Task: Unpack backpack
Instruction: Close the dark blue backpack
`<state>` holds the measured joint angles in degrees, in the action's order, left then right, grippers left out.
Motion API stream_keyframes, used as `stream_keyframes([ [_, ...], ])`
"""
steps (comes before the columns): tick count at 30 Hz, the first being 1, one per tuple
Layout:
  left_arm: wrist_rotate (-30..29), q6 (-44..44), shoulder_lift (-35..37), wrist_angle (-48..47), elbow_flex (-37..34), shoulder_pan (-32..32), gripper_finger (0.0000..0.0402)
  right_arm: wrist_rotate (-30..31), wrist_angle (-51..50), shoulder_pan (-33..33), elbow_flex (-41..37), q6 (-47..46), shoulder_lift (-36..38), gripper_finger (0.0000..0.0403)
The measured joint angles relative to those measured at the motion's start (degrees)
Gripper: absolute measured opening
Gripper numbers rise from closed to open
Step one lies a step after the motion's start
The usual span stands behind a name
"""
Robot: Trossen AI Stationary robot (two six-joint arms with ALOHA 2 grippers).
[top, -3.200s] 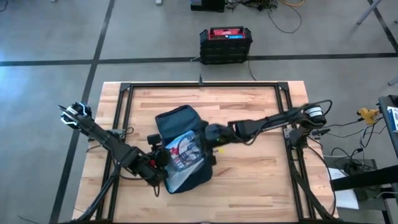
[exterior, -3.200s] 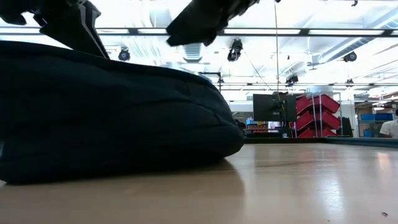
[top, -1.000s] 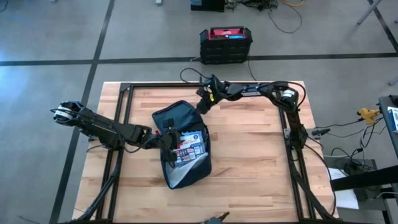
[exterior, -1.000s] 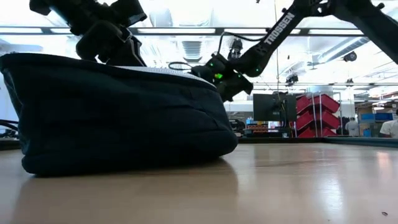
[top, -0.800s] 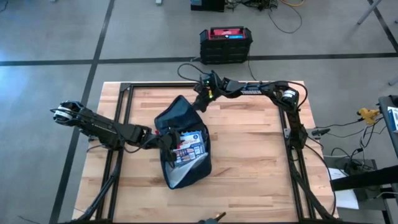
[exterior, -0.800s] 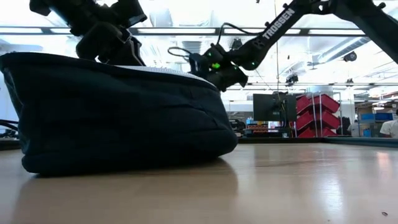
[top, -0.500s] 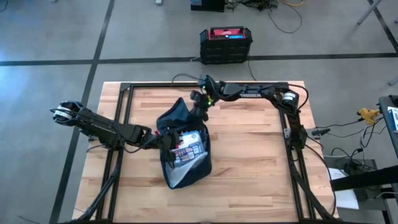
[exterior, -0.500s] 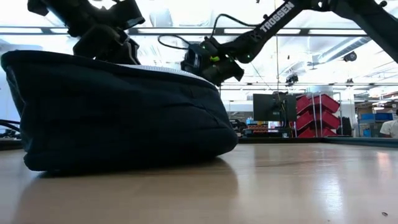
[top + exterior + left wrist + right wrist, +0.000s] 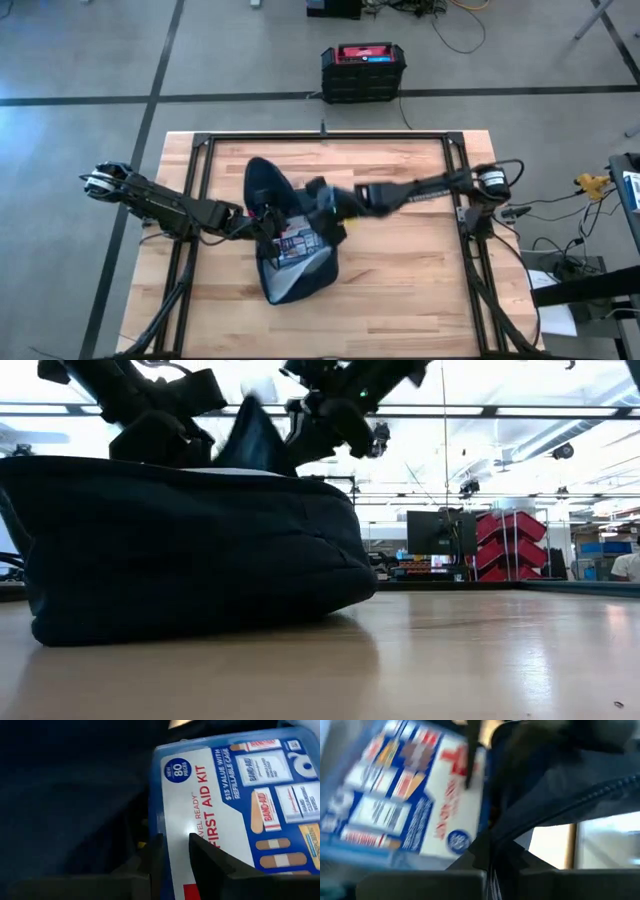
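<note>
1. Lying mid-bench (image 9: 400, 270): navy backpack (image 9: 300, 275), mouth open, first aid kit (image 9: 298, 240) showing inside.
2. Left gripper (image 9: 262, 222): at the backpack's mouth, fingers narrow, just over the kit's label, holding nothing.
3. Right gripper (image 9: 322, 200): pinching the raised backpack flap (image 9: 265, 180).
4. Beyond the bench, on the floor: black crate (image 9: 363, 72).

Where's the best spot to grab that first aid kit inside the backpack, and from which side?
Grip the first aid kit by its exposed long edge, coming in from the left gripper's side through the backpack's open mouth. It lies flat, label up, so probably only its thin edges suit the fingers.
</note>
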<state>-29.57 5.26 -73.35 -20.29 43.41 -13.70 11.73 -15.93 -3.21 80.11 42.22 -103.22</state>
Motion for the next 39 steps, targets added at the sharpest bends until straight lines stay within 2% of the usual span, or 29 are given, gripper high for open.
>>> stream_keyframes([
  [6,0.2,1.2,1.8,-7.7,4.8,-1.8,0.0077,22.1,6.7,-5.9,-8.2,8.9,0.0,0.0],
  [9,6.0,2.9,2.2,-16.3,9.4,-2.4,0.0077,30.6,9.9,-7.7,-10.9,13.7,0.0,0.0],
  [12,9.0,6.6,2.3,-24.6,15.2,-3.2,0.0078,35.0,12.0,-9.2,-12.9,17.4,0.0,0.0],
  [16,9.2,10.6,2.3,-33.9,22.0,-5.1,0.0078,40.2,13.7,-11.2,-14.4,21.3,0.0,0.0],
  [21,9.1,16.6,2.3,-45.3,28.6,-7.9,0.0078,43.7,13.7,-12.9,-16.1,24.9,0.0,0.0],
  [23,7.7,20.7,2.3,-51.4,30.7,-9.2,0.0078,44.0,13.7,-13.5,-16.9,25.5,0.0,0.0],
  [27,1.2,29.8,3.0,-61.3,32.8,-11.0,0.0078,43.6,13.6,-14.6,-18.0,27.5,0.0,0.0],
  [31,-4.8,30.8,4.0,-60.6,30.6,-10.9,0.0078,40.1,13.7,-15.6,-16.9,25.0,0.0,0.0],
  [36,-12.1,27.0,3.9,-54.8,26.4,-10.2,0.0078,26.7,13.7,-17.1,-13.1,14.9,0.8,0.0002],
  [39,-13.0,21.3,3.5,-47.3,24.1,-9.2,0.0078,17.5,12.5,-17.2,-10.8,7.5,1.0,0.0019],
])
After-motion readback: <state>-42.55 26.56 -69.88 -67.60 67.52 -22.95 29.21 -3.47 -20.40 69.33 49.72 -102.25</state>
